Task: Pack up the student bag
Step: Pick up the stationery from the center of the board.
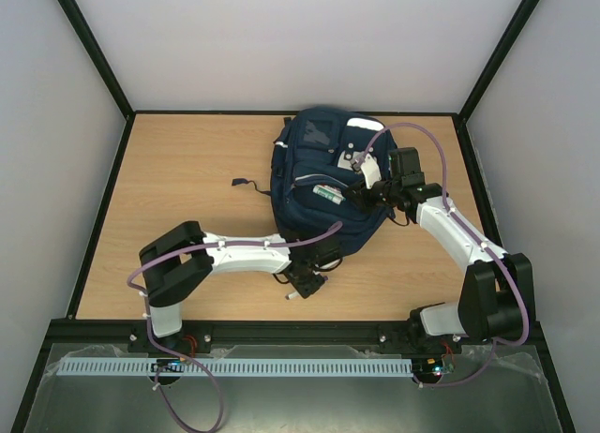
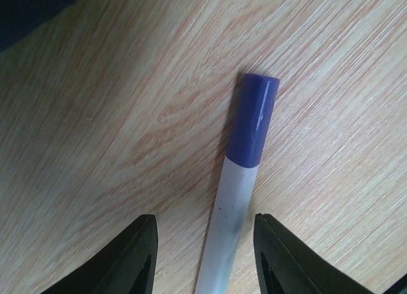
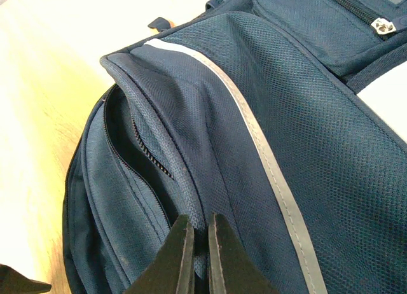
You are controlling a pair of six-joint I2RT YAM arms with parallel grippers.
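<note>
"Where's the bag sitting?"

"The large navy blue fabric backpack (image 1: 323, 185) with thin pale stripes lies flat on the light wooden tabletop (image 1: 187, 189), toward the far side, right of centre."

"And the right jaws?"

"Narrowed to a sliver, pinching a ridge of the backpack's fabric beside an open zip on its right part."

"The left jaws?"

"Spread wide, low over the tabletop just near of the backpack, one on each side of a white pen with a purple cap (image 2: 245, 179). Neither touches it."
</note>
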